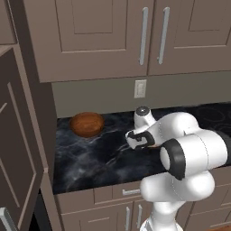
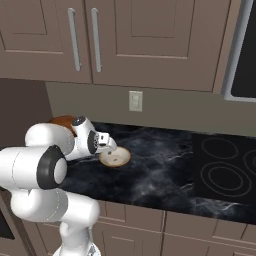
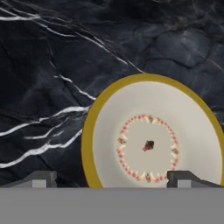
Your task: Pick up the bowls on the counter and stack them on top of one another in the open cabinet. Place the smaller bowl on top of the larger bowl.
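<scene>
Two bowls sit on the counter [image 1: 97,158], black marble-look with pale veins. Landmark for these notes: the wall outlet [image 1: 140,88] on the backsplash.

Larger bowl [image 1: 86,124]: reddish-brown wood, upright, below and well to the left of the outlet in the left base view, near the counter's left end by the tall taupe side panel [image 1: 34,97]. In the right base view just a brown sliver of it [image 2: 62,121] shows above the white arm.

Smaller bowl [image 2: 115,157]: cream-white inside, thin brown-gold rim, upright, on the counter below the outlet and a little left of it in the right base view. In the hand view it [image 3: 151,140] shows a ring of small red-orange marks around a dark centre spot. The two bowls are well apart.

End effector [image 2: 106,142]: jaws spread wide, holding nothing. It hangs over the smaller bowl, just above its far-left rim; contact cannot be told. In the hand view the two dark fingertips [image 3: 41,178] straddle the bowl's lower part, one out over bare counter, the other over the cream inside. In the left base view the end effector [image 1: 140,140] lies below the outlet, with the arm's elbow in front of it.

Panelled upper cabinets [image 1: 135,36] with paired silver bar handles hang above the outlet. A black cooktop [image 2: 225,170] lies in the counter far to the outlet's right.
</scene>
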Robot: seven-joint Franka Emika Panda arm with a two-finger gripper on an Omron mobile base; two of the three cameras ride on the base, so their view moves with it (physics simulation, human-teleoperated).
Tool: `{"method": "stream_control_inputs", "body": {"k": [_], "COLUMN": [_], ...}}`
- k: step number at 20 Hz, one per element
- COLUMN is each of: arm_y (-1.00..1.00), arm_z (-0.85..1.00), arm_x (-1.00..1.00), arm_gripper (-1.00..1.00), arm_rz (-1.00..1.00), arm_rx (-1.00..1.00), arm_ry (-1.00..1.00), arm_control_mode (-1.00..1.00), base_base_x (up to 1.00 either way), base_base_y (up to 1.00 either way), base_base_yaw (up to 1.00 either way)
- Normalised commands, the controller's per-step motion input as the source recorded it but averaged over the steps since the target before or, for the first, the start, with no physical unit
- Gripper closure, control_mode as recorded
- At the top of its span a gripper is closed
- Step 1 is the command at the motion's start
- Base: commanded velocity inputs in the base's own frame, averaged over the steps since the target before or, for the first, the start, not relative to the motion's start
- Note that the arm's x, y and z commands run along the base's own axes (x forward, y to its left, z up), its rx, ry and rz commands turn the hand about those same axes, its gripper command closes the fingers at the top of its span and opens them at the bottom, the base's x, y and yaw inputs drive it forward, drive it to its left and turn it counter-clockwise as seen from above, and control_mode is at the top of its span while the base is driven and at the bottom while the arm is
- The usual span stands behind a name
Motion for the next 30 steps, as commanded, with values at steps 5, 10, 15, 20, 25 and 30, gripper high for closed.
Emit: {"method": "stream_control_inputs", "body": {"k": [5,10,15,20,25,30], "arm_y": [0.0,0.0,-0.01,0.0,-0.01,-0.09], "arm_z": [-0.11,-0.21,-0.2,-0.17,-0.15,-0.12], "arm_x": [0.02,0.13,0.16,0.12,0.09,0.08], "arm_gripper": [-1.0,-1.0,-1.0,-1.0,-1.0,-1.0], "arm_rz": [0.0,0.0,0.0,0.0,0.0,0.0], "arm_rx": [0.0,0.0,0.0,-0.01,0.0,0.0], "arm_ry": [0.0,0.0,0.0,0.0,0.0,0.0], "arm_control_mode": [-1.0,-1.0,-1.0,-1.0,-1.0,-1.0], "base_base_x": [0.0,0.0,0.0,0.0,0.0,0.0], "base_base_y": [0.0,0.0,0.0,0.0,0.0,0.0], "base_base_yaw": [0.0,0.0,0.0,0.0,0.0,0.0]}}
